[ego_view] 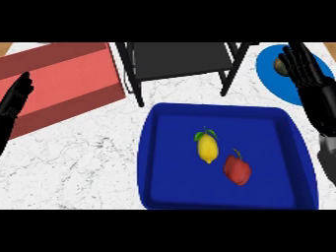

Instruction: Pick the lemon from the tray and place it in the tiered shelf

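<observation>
A yellow lemon (207,146) with a green leaf lies near the middle of the blue tray (167,147). Just right of it and nearer to me lies a red fruit (237,170). The black tiered shelf (181,59) stands behind the tray at the counter's far edge. My right hand (309,74) is raised at the right, beyond the tray's far right corner, fingers straight and holding nothing. At the left edge my left hand (10,103) rests open, fingers up, in front of the red box.
A red box (54,78) sits at the far left. A blue plate (276,74) with a small dark round thing (280,65) on it lies at the far right, partly behind my right hand. White marble counter (76,157) shows left of the tray.
</observation>
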`<state>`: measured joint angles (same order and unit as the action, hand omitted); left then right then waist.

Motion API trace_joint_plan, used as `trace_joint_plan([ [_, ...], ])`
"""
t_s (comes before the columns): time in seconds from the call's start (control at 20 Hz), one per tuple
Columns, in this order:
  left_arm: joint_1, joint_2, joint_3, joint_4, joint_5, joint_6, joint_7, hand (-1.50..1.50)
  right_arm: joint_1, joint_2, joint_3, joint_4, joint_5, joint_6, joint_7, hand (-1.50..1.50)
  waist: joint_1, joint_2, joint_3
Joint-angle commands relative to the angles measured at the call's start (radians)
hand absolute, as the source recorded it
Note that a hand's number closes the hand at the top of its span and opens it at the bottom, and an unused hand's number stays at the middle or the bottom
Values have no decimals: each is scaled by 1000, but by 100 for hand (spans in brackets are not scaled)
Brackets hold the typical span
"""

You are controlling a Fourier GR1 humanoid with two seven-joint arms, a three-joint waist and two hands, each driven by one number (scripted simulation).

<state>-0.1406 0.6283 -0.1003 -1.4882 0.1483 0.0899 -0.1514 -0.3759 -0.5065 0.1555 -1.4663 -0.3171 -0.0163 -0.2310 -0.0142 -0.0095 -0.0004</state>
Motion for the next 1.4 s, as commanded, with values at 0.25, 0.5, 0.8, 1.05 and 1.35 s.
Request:
trace_joint_plan([
  [0.25, 151, -194, 29, 184, 182, 59, 244, 0, 154, -107, -118, -56, 166, -262, 80, 150, -64, 4, -6],
  [0.5, 177, -224, 20, 149, 235, 45, 289, 0, 300, -87, -97, 36, 220, -375, 276, -150, -55, 11, -3],
  [0.8, 170, -244, -10, 102, 231, 54, 336, 0, 377, -125, -14, -139, 237, -286, 284, -150, -31, 7, -2],
  [1.05, 176, -206, 11, 63, 237, 57, 390, 0, 435, -187, 67, -314, 251, -219, 417, -150, -30, 3, -4],
  [1.35, 184, -268, -39, 71, 196, 83, 352, 0, 365, -269, 148, -489, 304, -179, 709, -150, -14, 13, -10],
])
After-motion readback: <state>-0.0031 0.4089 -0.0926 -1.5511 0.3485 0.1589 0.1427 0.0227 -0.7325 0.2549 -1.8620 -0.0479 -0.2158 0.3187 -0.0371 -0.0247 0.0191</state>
